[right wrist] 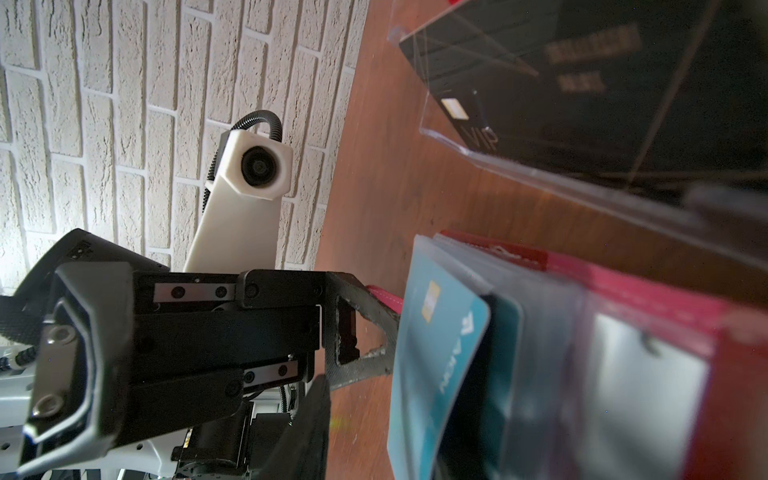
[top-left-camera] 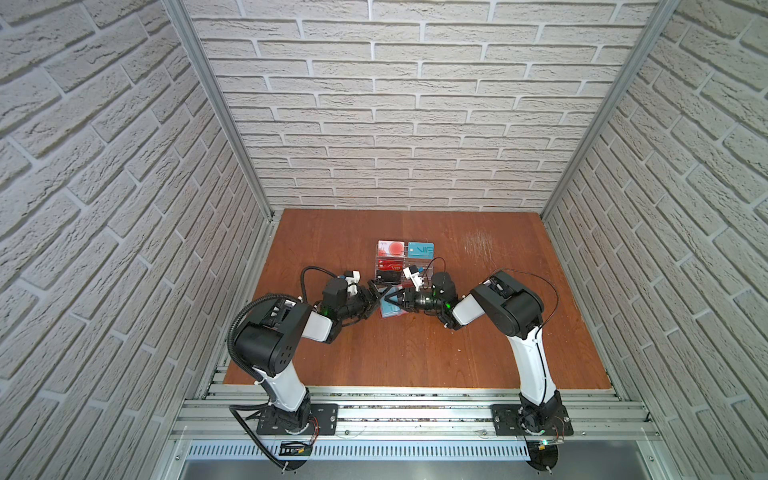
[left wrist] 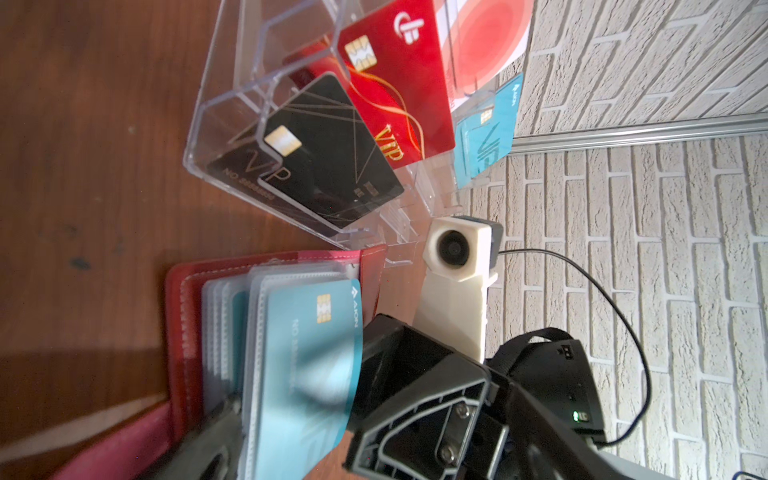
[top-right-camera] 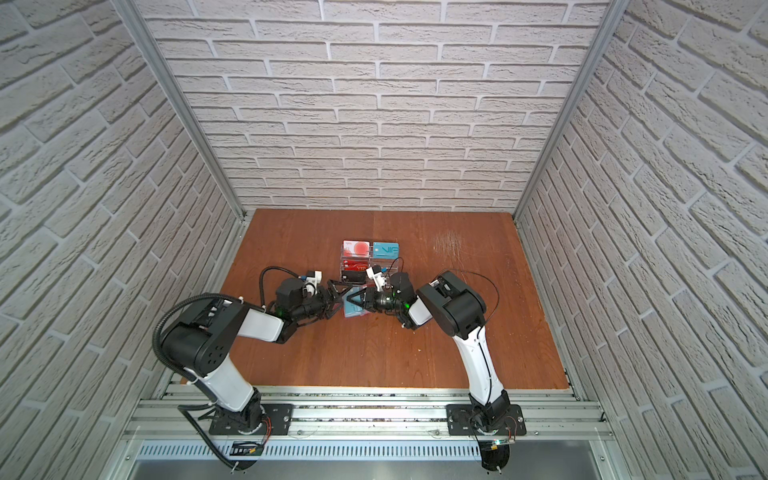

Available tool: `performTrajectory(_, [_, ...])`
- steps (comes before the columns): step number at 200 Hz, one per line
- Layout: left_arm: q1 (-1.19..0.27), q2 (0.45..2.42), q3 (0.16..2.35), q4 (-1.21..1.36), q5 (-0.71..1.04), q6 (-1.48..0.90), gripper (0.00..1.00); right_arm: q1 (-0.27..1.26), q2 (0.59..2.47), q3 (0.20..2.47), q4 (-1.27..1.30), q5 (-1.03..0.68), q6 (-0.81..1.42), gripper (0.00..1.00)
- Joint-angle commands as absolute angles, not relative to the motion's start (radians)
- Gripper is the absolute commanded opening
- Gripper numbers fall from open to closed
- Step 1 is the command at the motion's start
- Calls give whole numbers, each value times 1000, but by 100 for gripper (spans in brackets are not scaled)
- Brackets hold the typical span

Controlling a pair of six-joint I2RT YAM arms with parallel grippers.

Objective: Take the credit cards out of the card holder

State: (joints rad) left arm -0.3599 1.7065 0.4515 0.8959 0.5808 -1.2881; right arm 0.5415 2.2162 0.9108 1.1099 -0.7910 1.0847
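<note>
Right end effector (left wrist: 297, 374), straddling card (left wrist: 309, 357) (holder (left wrist: 185, 316) open)

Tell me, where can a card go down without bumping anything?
Bare wood spreads across the front of the table, near its edge, and by the scratched patch right of the clear stand. It is crowded where the left pincer and right pincer meet at the card holder.

The card holder (left wrist: 183, 320) has a matt red leather-like cover and clear plastic sleeves (left wrist: 253, 299). The teal card (left wrist: 307, 365) is smooth, glossy plastic; the table (left wrist: 83, 145) is grained wood.
</note>
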Motion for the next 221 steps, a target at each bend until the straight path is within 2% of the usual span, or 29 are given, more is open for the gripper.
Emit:
performTrajectory(1, [-352, 1770, 404, 692, 537, -1282, 98, 591, 2201, 904, 1191, -887, 1086, 33])
performTrajectory(221, [-341, 1798, 408, 704, 540, -1282, 98, 514, 2155, 825, 1335, -929, 1159, 32])
